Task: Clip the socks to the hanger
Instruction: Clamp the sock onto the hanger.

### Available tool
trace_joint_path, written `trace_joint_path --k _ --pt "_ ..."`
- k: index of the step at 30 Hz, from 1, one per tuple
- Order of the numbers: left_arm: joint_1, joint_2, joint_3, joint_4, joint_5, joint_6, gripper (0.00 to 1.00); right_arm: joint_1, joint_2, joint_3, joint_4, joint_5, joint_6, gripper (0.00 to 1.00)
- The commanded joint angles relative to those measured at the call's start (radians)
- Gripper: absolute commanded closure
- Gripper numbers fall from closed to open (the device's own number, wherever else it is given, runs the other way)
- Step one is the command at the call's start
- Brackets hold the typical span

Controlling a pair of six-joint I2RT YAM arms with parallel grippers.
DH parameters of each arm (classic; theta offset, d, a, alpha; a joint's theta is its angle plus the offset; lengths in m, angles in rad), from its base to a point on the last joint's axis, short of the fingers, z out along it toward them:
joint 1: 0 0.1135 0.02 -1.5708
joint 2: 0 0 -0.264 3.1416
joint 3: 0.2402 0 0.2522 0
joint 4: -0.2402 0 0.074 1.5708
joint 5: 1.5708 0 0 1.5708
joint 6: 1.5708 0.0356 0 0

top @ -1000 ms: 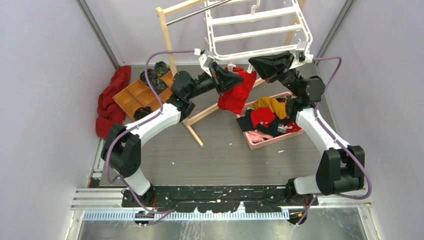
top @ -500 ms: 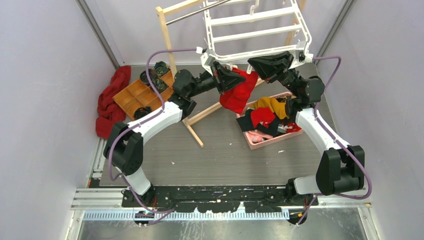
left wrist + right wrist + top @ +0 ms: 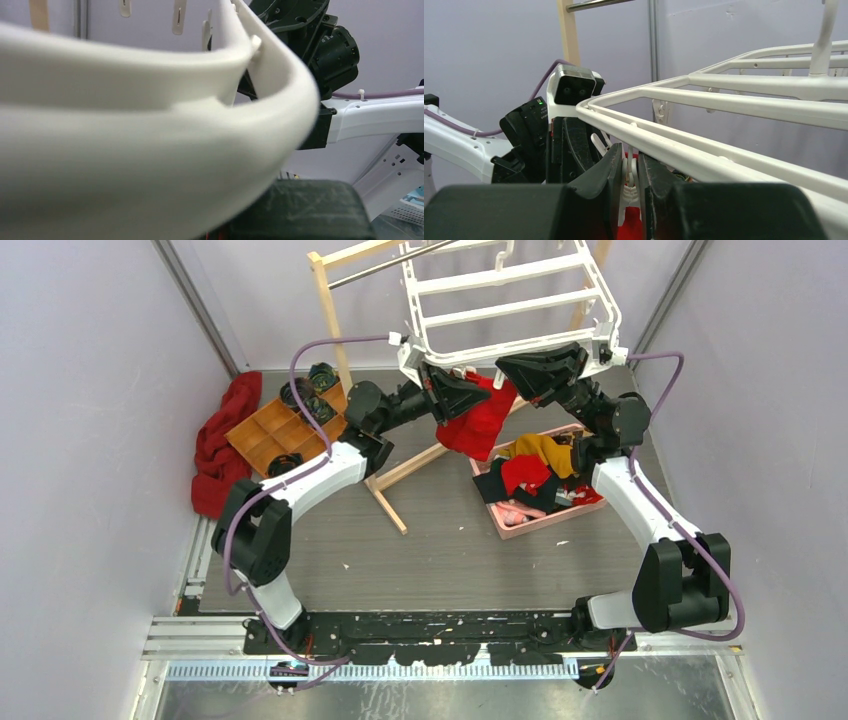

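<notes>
Sock (image 3: 482,430) in left gripper (image 3: 480,397), right gripper (image 3: 630,162) pinching clip (image 3: 628,192)

**Sock and clip are met beneath the hanger at the back of the table**

The hanger (image 3: 510,306) is seen above the table's (image 3: 440,560) far edge, with the post of the rack (image 3: 328,310) to its left. Below its near rail, the left gripper (image 3: 480,392) is placed on the left, clamped on the sock (image 3: 478,430), which is draped downward clear of the table. The right gripper (image 3: 503,367) is set opposite it on the right, and a clip (image 3: 629,190) is pinched between its fingers. A compartment tray (image 3: 268,432) is laid at the far left beside the rack's post, with a heap of cloth (image 3: 222,440) farther left. A box of garments (image 3: 535,522) is placed on the right, before the hanger.
</notes>
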Motion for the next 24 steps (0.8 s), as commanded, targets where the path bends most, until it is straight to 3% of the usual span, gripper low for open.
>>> trace_joint_path --k 1,18,20,24 --pt "0.027 0.015 0.022 0.079 -0.03 -0.089 1.0 0.01 -0.038 0.024 0.047 -0.041 0.021 0.86" --pt "0.028 0.037 0.024 0.183 -0.032 -0.2 1.0 0.019 -0.036 0.024 0.025 -0.04 -0.006 0.85" --pt "0.028 0.037 0.021 0.184 -0.036 -0.199 1.0 0.019 -0.036 0.022 0.021 -0.039 -0.008 0.82" --pt "0.028 0.037 0.023 0.185 -0.042 -0.197 1.0 0.019 -0.039 0.019 0.018 -0.036 -0.015 0.63"
